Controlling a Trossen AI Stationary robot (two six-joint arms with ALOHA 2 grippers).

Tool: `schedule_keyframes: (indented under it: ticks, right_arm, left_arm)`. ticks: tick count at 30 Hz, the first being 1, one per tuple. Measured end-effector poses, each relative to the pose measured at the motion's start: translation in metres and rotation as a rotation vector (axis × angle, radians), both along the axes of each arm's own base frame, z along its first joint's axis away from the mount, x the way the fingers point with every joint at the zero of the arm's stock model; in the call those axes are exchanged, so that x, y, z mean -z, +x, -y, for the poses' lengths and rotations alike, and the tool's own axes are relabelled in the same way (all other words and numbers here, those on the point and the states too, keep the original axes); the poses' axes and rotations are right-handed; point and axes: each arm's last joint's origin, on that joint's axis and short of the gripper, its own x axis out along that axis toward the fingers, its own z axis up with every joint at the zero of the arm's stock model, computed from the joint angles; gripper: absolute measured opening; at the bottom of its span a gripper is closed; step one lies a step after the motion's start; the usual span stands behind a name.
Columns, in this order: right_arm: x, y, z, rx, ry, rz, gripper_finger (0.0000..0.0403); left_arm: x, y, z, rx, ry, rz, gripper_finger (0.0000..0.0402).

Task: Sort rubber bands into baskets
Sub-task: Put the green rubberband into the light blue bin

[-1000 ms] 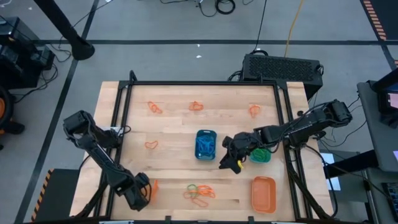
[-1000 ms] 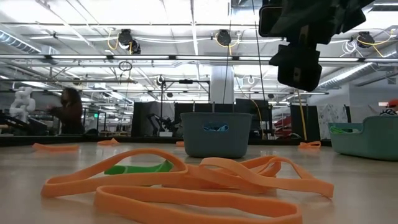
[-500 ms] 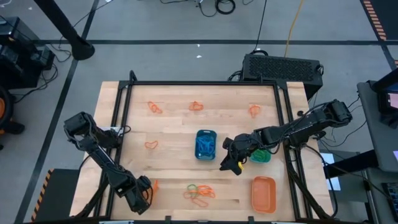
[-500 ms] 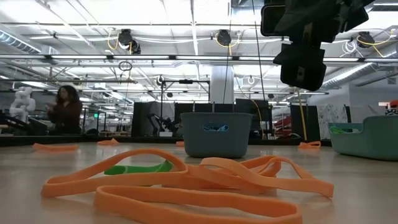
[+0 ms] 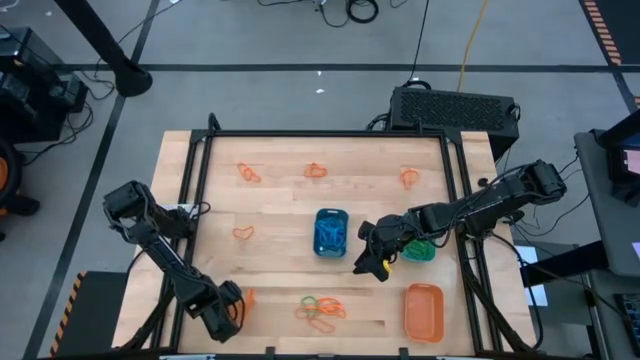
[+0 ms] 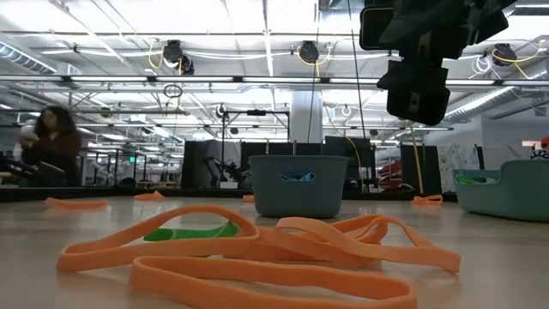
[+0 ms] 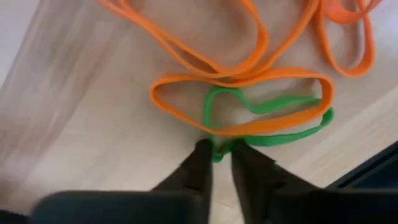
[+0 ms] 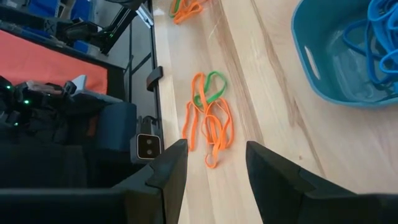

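Several thin orange rubber bands [image 7: 242,53] lie tangled with one thin green rubber band [image 7: 267,118] in a pile near the front edge of the pale wooden desk [image 5: 280,260], and we judge this tangle the chief hazard: the green loop passes under and through an orange loop, so a lift on the green band is likely to drag orange bands with it and carry the wrong colour toward the teal-green plastic basket [image 5: 419,249]. A second risk is slip, since the band is thin and flat against the wood. The left gripper [image 7: 219,163] is at the pile; in its wrist view the fingers stand nearly together with only a narrow gap, and the green band's near edge sits at their tips, but we cannot tell whether it is truly pinched or merely touched. The right gripper [image 5: 372,262] hangs above the desk just beside the blue plastic basket [image 5: 331,232], which already holds blue rubber bands [image 8: 379,37]; its fingers are spread apart and carry nothing. The orange plastic basket [image 5: 424,311] sits at the front right, well apart from the pile. Further orange bands [image 5: 315,170] lie scattered along the far side of the desk, unsorted.
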Motion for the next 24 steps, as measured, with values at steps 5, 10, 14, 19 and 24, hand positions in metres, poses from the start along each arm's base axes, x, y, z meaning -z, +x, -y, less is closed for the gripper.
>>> schedule_keyframes:
  ticks: [5, 10, 14, 19, 24]
  right_arm:
    - [0.000, 0.000, 0.000, -0.002, 0.002, -0.001, 0.0155]
    - [0.000, 0.000, -0.001, -0.001, 0.008, -0.005, 0.0155]
    - [0.000, 0.000, -0.001, -0.003, 0.006, -0.003, 0.0155]
    - [0.000, 0.000, -0.001, -0.003, 0.005, -0.001, 0.0155]
    - [-0.001, 0.000, -0.001, 0.000, 0.009, 0.004, 0.0155]
  left_arm:
    - [0.000, 0.000, 0.000, 0.042, -0.013, 0.005, 0.0009]
    - [-0.009, -0.001, -0.004, 0.065, -0.053, -0.017, 0.0003]
    - [-0.028, -0.001, -0.017, 0.037, -0.053, -0.020, 0.0002]
    - [-0.055, 0.007, -0.036, 0.025, -0.097, 0.034, 0.0001]
    - [-0.071, 0.011, -0.056, 0.032, -0.091, 0.051, 0.0001]
